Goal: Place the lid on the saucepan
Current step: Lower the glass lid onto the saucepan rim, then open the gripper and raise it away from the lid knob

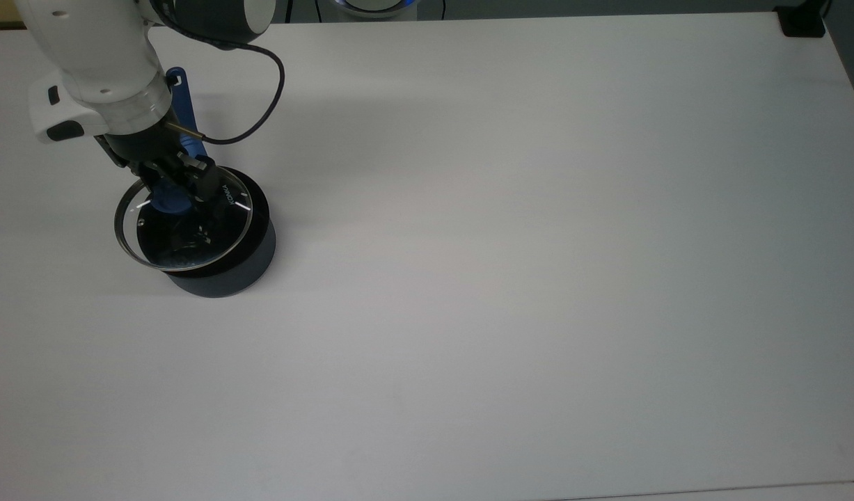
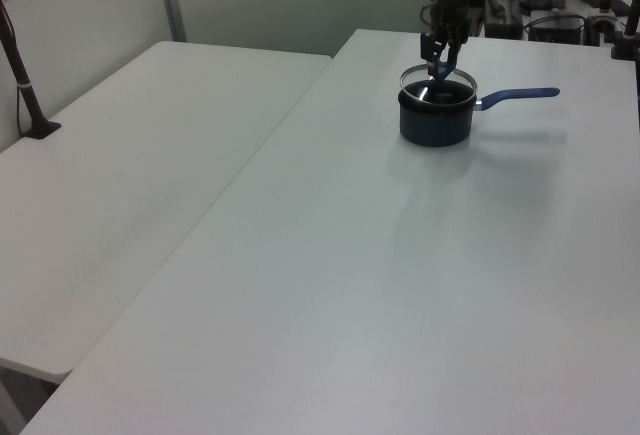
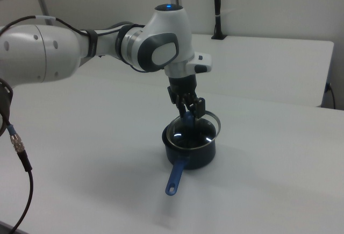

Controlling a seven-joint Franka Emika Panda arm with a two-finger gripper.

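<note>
The gripper (image 1: pixel 178 182) sits in the upper left of the top view. Its 2 black fingers (image 1: pixel 202 182) are squeezed onto the blue knob (image 1: pixel 168 199) of the lid (image 1: pixel 183 225), so the gripper is grasping the lid. Most of the knob is hidden behind the fingers.

The lid is a round glass plate with a thin shiny rim. It is over the saucepan (image 1: pixel 221 268) but not lined up with it. In the top view the lid pokes out past the pan on the top view's left, and a dark strip of the pan's rim shows on the top view's right. In the right view the lid (image 3: pixel 200 128) looks tilted and held a bit above the saucepan (image 3: pixel 196 155). I cannot tell if the lid touches the pan's rim.

The pan's blue handle (image 1: pixel 183 113) points toward the top of the top view, and the white arm (image 1: pixel 96 66) covers part of it. In the left view the handle (image 2: pixel 516 96) sticks out to the left view's right.

The pan sits on a white table (image 1: pixel 538 243). A black cable (image 1: pixel 256 111) loops from the arm.
</note>
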